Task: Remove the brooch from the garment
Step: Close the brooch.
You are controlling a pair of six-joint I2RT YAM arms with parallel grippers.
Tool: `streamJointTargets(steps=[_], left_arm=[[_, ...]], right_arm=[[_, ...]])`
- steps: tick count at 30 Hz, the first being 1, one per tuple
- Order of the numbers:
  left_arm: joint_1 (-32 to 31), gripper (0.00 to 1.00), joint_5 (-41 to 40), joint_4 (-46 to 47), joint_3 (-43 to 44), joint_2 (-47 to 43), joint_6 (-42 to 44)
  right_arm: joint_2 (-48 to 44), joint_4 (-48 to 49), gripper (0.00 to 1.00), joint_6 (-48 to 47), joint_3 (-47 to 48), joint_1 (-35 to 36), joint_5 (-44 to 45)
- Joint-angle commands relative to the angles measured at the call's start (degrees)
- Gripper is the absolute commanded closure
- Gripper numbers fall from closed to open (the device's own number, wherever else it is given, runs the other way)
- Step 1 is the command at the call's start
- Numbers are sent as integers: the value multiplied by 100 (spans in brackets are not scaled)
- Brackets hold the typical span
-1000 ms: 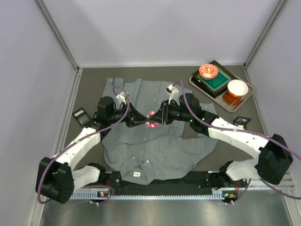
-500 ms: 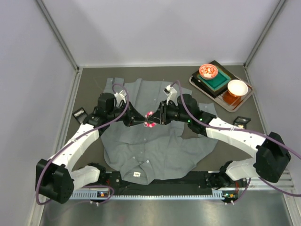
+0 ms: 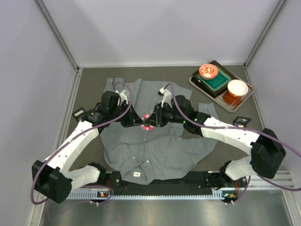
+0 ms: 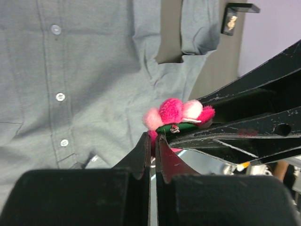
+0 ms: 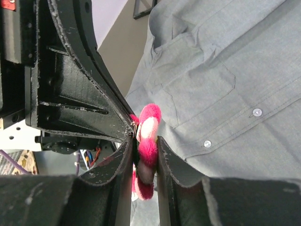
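Note:
The grey garment [image 3: 150,150] lies spread flat on the dark table, collar toward the arms. Above its chest hangs the brooch [image 3: 148,120], a cluster of pink, white and magenta pompoms on a green backing. My right gripper [image 3: 153,120] comes in from the right and is shut on the pompoms [image 5: 146,136]. My left gripper [image 3: 142,121] comes in from the left; its fingers stand almost together, pinching the brooch's lower edge [image 4: 178,115] at the tips [image 4: 154,139]. In both wrist views the shirt [image 4: 84,70] [image 5: 225,70] lies below the brooch, with no cloth pulled up.
At the back right stands a tray [image 3: 195,84] holding a red patterned bowl [image 3: 208,71], a green block [image 3: 217,81] and a white bowl [image 3: 237,87]. Small black holders lie at the left [image 3: 81,114] and the right [image 3: 242,121]. Enclosure walls close in three sides.
Both grippers have shifted slightly left and toward the bases with the brooch between them. The right jaws have closed a little on the pompoms.

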Motion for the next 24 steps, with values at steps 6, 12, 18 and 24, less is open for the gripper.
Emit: streamJointTargets(steps=[6,12,18,24], left_arm=[[-690,100,-707,130,742,-33,465],[-1025,100,-1069,-179,980,81,878],[-1130,100,-893,-222,953,116,1299],[-1139,100,-823,-390,936,90,1713]], right_arm=[[643,-875,100,-469,430,298,-432],[854,-1174,100,-688,746,403,-652],[977,-1560,99,-961,1019,447,-705],[1021,-1675,100,-1049,1150,447,-757]])
